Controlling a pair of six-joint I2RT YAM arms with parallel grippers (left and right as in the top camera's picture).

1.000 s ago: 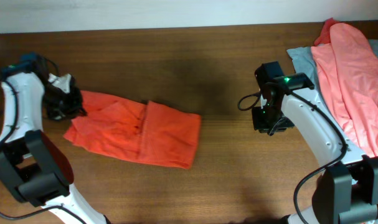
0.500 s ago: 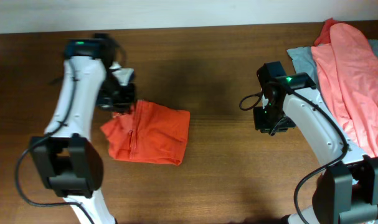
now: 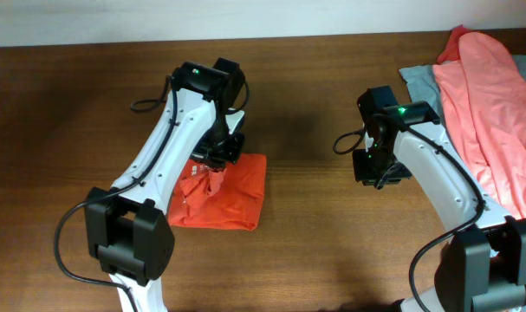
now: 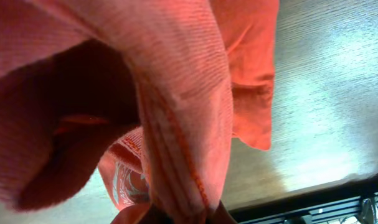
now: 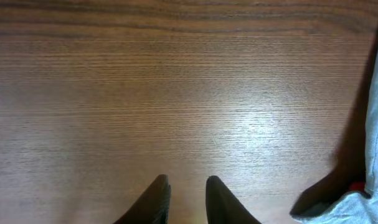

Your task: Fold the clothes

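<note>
The red-orange T-shirt lies folded in a small rectangle on the wooden table left of centre. My left gripper is over its upper left part, shut on a bunched fold of the cloth, which fills the left wrist view. White print shows low in that view, and the fingertips barely show at the bottom edge. My right gripper hovers over bare wood right of centre, jaws part open and empty.
A salmon-pink garment is heaped at the right edge of the table over a pale teal garment. A teal edge also shows in the right wrist view. A pale wall runs along the table's far edge.
My left gripper has carried the shirt's left edge to the right, over the rest of the shirt, so the shirt is now a narrower stack. The right arm has not moved.
</note>
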